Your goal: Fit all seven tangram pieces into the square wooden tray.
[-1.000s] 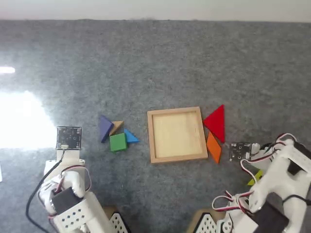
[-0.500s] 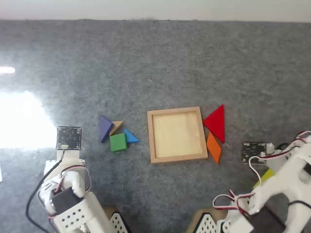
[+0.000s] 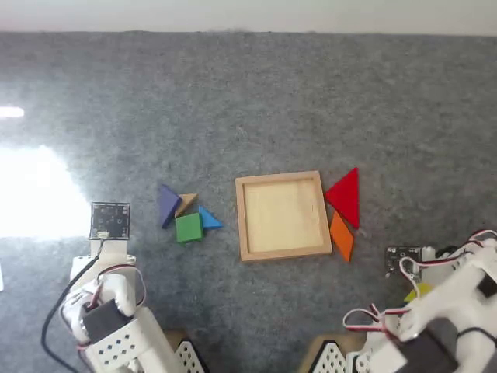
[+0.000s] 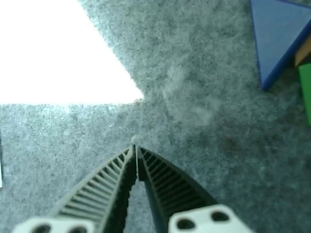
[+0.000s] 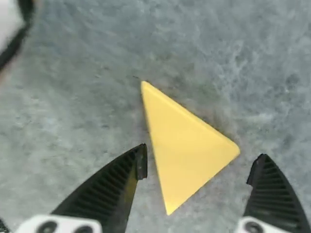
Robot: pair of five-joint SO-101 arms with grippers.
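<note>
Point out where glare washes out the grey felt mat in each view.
High view: a white glare patch washes out the grey felt mat at the left edge. Left wrist view: a white patch lies beyond the shut left gripper. Right wrist view: no glare; the yellow triangular wooden piece sits evenly lit within the open right gripper.
</note>
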